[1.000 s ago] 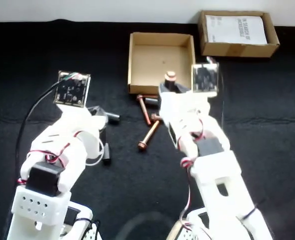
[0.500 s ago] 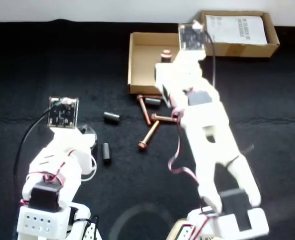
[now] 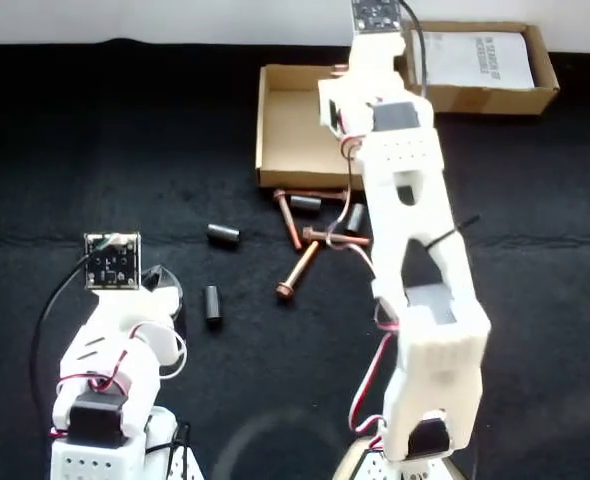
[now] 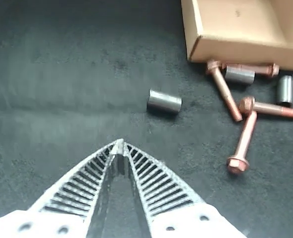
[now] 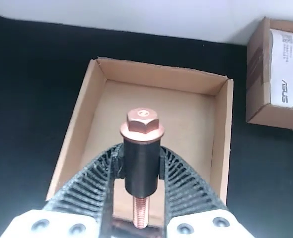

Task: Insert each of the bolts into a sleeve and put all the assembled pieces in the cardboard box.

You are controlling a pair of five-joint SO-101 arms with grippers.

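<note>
My right gripper (image 5: 142, 154) is shut on a dark sleeve (image 5: 141, 171) with a copper bolt (image 5: 142, 125) pushed through it, held upright above the open cardboard box (image 5: 186, 124). In the high view this gripper (image 3: 340, 88) hangs over the box (image 3: 293, 130). In front of the box lie loose copper bolts (image 3: 298, 268) (image 3: 286, 216) (image 3: 327, 237) and grey sleeves (image 3: 223, 234) (image 3: 212, 302) (image 3: 356, 217). My left gripper (image 4: 119, 147) is shut and holds nothing, low over the cloth, short of one sleeve (image 4: 164, 101). Bolts (image 4: 243, 144) (image 4: 224, 89) lie farther off beside the box (image 4: 236, 47).
A second cardboard box (image 3: 475, 65) with a printed sheet inside stands at the back right, close to the right arm. Black cloth covers the table. The left arm (image 3: 115, 340) sits low at the front left. A further sleeve (image 4: 239, 75) lies just in front of the box.
The right arm has stretched forward, carrying the sleeved bolt from in front of the box to above it. The left arm has drawn back toward its base.
</note>
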